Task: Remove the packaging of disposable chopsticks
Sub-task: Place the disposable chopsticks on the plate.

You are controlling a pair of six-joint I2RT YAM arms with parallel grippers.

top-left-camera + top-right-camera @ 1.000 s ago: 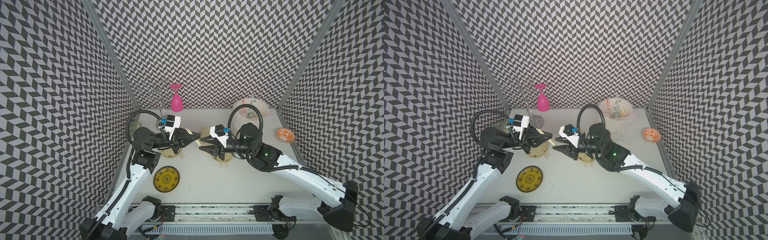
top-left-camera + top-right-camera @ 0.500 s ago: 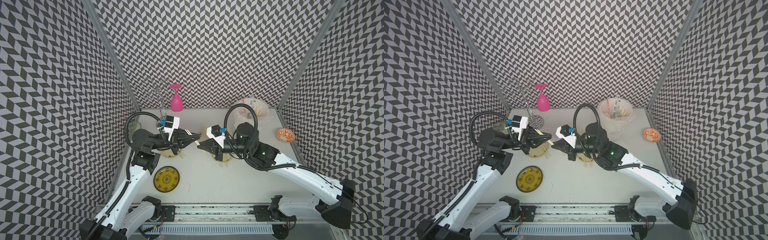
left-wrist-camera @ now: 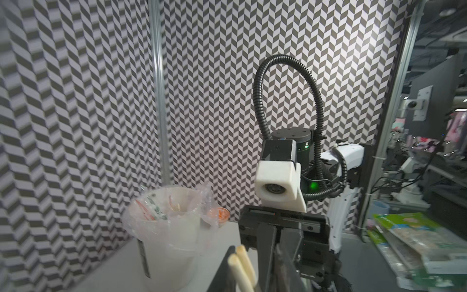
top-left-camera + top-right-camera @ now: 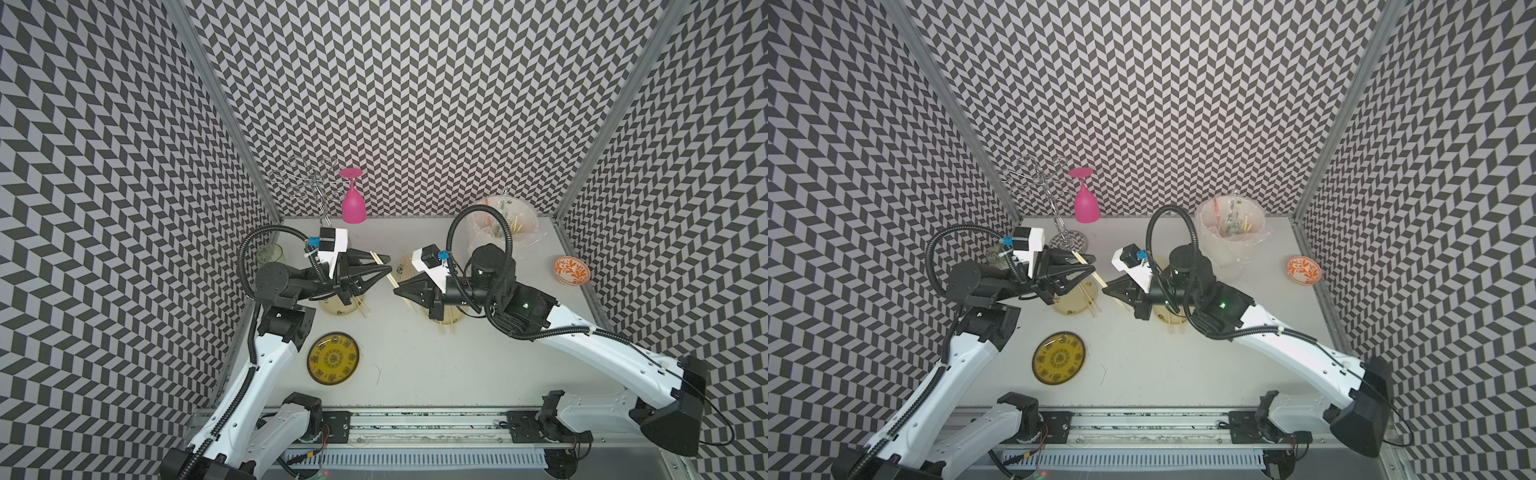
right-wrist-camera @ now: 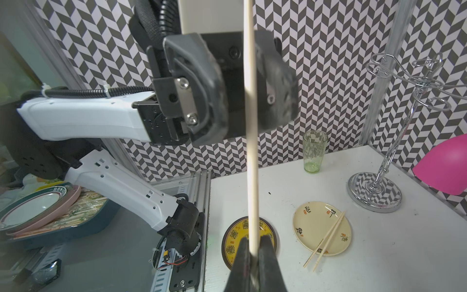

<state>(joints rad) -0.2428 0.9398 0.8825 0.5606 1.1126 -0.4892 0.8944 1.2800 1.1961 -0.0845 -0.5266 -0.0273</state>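
The right gripper point(image 5: 254, 244) is pinching a bare pair of chopsticks point(image 5: 250, 151) near the middle, with its jaws pressed together on the wood. The sticks are running straight across the gap above the table into the left gripper point(image 4: 390, 264). Its jaws are standing apart on either side of the far end, and I cannot tell whether either is touching the wood. Printed wrappers point(image 4: 1230, 219) are sitting in the lined bin point(image 4: 1214, 257) at the back, behind the right arm and well apart from both grippers. A second pair of sticks point(image 5: 326, 240) is lying across a cream plate point(image 5: 303, 220).
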